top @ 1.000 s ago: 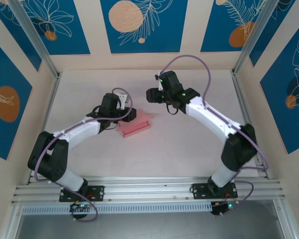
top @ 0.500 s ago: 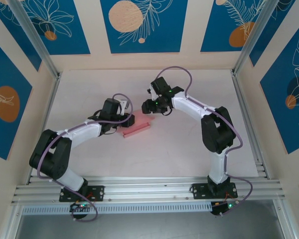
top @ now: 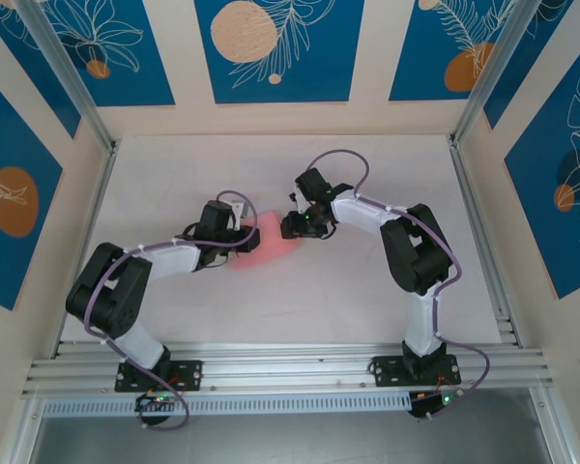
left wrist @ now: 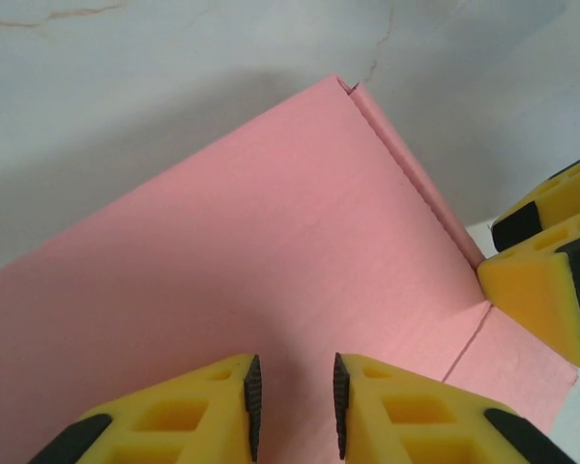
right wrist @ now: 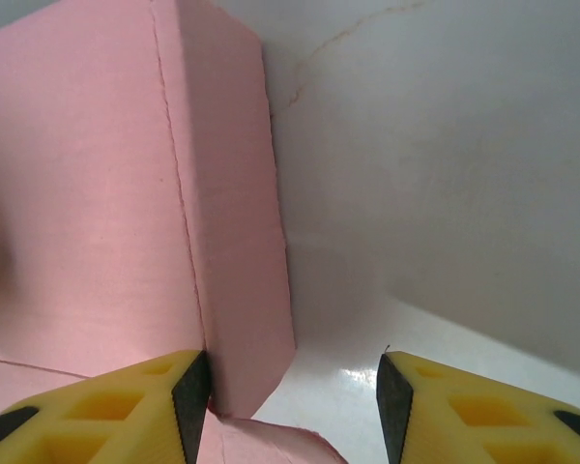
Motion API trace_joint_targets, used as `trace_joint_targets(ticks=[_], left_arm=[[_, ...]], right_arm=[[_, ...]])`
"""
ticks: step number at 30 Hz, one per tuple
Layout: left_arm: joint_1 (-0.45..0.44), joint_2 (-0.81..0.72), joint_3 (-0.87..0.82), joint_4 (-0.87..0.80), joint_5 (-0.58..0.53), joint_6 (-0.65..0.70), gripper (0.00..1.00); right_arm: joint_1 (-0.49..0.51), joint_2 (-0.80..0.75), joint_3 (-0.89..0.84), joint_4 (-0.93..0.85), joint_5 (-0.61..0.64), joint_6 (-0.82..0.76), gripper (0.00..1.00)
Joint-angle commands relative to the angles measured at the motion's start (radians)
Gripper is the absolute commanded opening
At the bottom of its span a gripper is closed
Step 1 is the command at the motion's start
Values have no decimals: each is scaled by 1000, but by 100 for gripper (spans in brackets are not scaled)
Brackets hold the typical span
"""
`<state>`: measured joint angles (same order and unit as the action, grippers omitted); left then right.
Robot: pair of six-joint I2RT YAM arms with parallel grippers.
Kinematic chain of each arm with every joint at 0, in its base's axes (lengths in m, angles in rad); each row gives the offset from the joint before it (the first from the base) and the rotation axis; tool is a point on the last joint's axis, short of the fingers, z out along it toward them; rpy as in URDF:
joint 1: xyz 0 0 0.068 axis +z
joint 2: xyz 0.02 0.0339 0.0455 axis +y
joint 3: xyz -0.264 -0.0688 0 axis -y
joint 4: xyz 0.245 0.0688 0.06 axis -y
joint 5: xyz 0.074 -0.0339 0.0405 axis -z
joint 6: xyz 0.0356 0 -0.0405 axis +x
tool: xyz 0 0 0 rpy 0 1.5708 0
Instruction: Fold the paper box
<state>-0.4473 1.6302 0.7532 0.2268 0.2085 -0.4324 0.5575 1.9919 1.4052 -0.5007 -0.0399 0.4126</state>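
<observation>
The left gripper (left wrist: 290,411) is being held at the bottom of its frame, jaws a narrow gap apart, just over the flat face of the pink box (left wrist: 222,261). The right gripper (right wrist: 295,396) is being held wide apart, one finger (right wrist: 126,401) against the box's folded edge. The box is being flanked by both at the centre of the table (top: 367,290).

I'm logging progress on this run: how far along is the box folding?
Done: the paper box is creased, and one side panel stands folded along its crease. In hand: the left gripper and right gripper, both open, crowd the card from opposite sides; the right one touches the panel edge. Left: no closed box shows yet; the other walls and tabs need folding.
</observation>
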Motion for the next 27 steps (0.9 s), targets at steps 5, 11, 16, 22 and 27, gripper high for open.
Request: trace_joint_targets(ticks=[5, 11, 16, 22, 27], left_arm=[[9, 7, -12, -64, 15, -18, 28], [9, -124, 64, -131, 32, 11, 39], [40, -226, 110, -234, -29, 53, 46], [162, -251, 69, -294, -41, 30, 47], [267, -250, -2, -234, 45, -24, 48]], right_arm=[[5, -1, -28, 7, -23, 9, 51], [18, -73, 3, 6, 0, -37, 53], [78, -160, -45, 56, 161, -146, 59], [231, -261, -175, 195, 438, -376, 66], [371, -300, -328, 420, 611, -681, 69]])
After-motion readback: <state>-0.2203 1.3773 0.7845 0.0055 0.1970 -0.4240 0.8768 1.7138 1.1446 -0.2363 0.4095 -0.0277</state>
